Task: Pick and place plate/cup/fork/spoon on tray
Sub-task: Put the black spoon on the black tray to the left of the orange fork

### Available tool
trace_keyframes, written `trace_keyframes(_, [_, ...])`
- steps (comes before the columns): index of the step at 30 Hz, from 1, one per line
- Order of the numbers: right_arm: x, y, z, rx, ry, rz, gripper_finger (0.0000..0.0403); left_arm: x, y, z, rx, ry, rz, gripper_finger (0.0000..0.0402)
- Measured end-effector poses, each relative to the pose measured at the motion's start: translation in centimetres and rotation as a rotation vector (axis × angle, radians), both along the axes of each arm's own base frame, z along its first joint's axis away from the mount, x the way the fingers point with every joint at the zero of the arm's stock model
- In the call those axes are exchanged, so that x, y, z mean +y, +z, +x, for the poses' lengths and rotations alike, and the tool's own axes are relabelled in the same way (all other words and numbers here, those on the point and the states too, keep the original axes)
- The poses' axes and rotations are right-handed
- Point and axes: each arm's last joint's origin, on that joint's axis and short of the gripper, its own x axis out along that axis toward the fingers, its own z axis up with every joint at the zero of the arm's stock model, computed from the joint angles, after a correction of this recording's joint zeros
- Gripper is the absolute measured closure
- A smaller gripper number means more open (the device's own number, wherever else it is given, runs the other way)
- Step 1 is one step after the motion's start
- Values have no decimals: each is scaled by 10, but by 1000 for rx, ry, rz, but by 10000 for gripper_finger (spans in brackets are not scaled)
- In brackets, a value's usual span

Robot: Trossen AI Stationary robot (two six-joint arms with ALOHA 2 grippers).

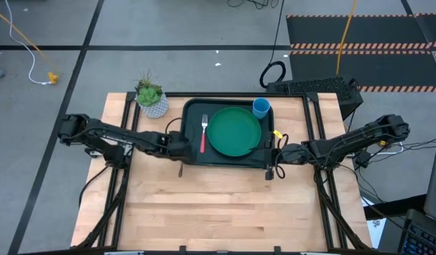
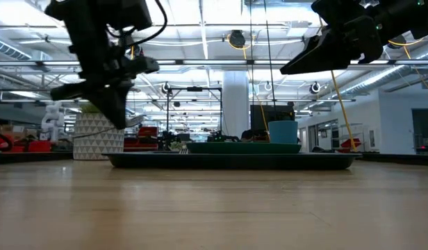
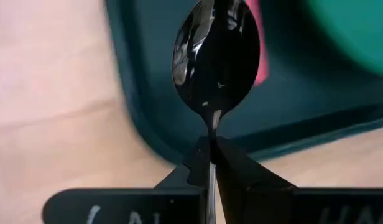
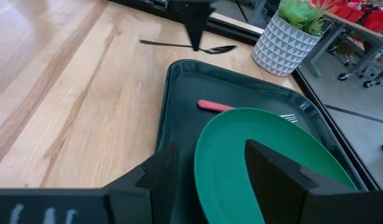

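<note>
Spoon in hand, last item to go on the tray.

Your left gripper (image 3: 211, 163) is pinching the slim all-silver metal spoon (image 3: 215, 59) by its handle, just above the dark green-black rectangular tray (image 1: 192, 152) at its left rim. The round green plate (image 1: 234, 131), light-blue cup (image 1: 261, 108) and red-handled fork (image 1: 202, 132) already sit there. Next, carry the spoon inward over bare tray floor beside the fork, lower and release. Your right gripper (image 4: 210, 168) waits spread at the tray's right edge.

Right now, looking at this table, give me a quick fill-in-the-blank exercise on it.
1. The left claw is shut on the ____.
2. The fork lies on the tray beside the ____.
3. The cup's colour is ____.
4. The right claw, open, hovers over the tray's ____ edge.

Missing: spoon; plate; blue; right
</note>
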Motion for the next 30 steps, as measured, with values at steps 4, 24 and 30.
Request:
trace_keyframes(4, [0, 0, 0, 5, 0, -1, 229, 15, 2, 6, -43, 12, 49, 387])
trace_keyframes(24, [0, -2, -1, 28, 3, -5, 229, 84, 12, 17, -205, 58, 198, 387])
trace_keyframes(30, [0, -3, -1, 29, 3, -5, 229, 93, -1, 19, -159, 82, 166, 387])
